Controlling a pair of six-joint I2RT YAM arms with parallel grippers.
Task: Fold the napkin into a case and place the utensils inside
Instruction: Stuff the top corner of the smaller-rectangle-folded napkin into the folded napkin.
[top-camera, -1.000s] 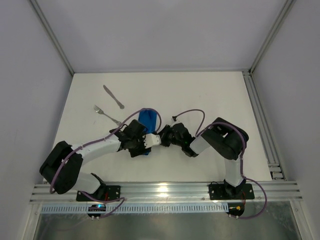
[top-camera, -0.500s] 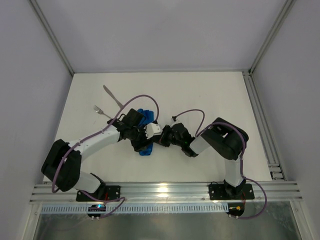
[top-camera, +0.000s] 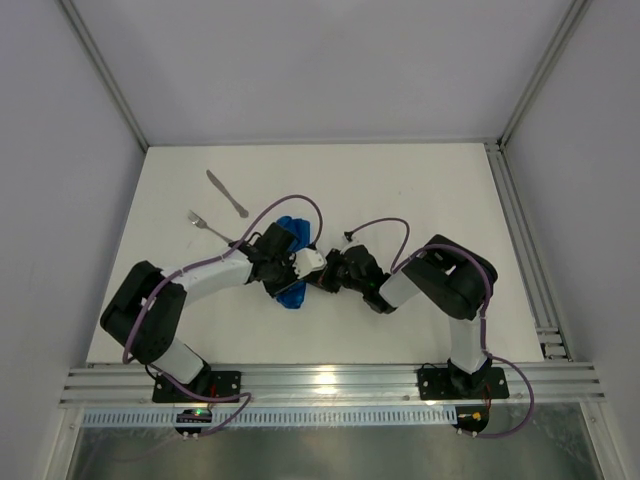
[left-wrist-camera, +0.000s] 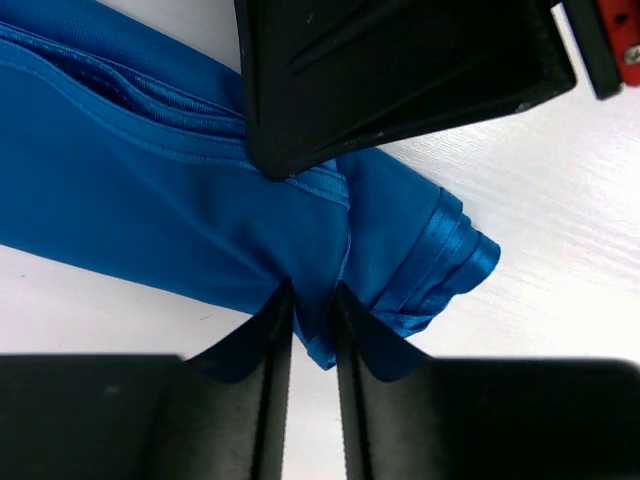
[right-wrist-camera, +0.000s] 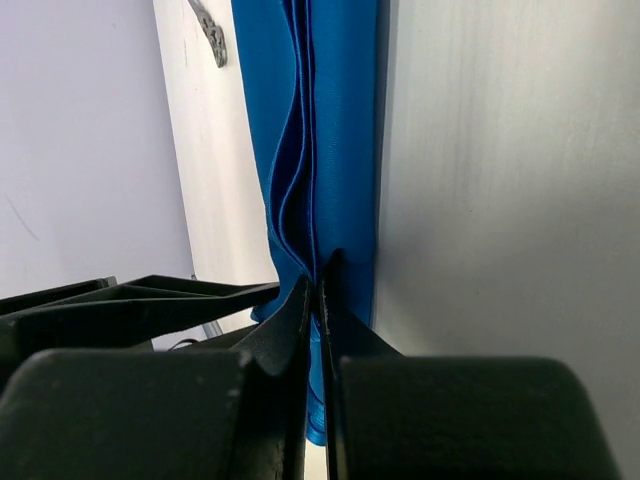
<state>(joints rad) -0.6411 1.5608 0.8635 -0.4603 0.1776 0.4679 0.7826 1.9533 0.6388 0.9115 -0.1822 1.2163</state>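
our left gripper (left-wrist-camera: 312, 300) is pinched on a fold of the bright blue, slightly shiny cloth napkin (left-wrist-camera: 150, 190), its two black fingers almost together with cloth caught between them. our right gripper (right-wrist-camera: 318, 285) is clamped tight on a long edge of the same napkin, coming at it from the opposite side. the napkin lies about mid-way across the white table (top-camera: 420, 190), between the two grippers, folded into a narrow oblong of several layers. its long axis runs roughly from the near edge toward the far wall. stitched hems stack up at one end, and the layers ripple along one side. a slim silver metal knife (top-camera: 228, 193) and a slim silver metal fork (top-camera: 213, 229) lie on the table to the napkin's far left, both slanting, their far ends to the left.
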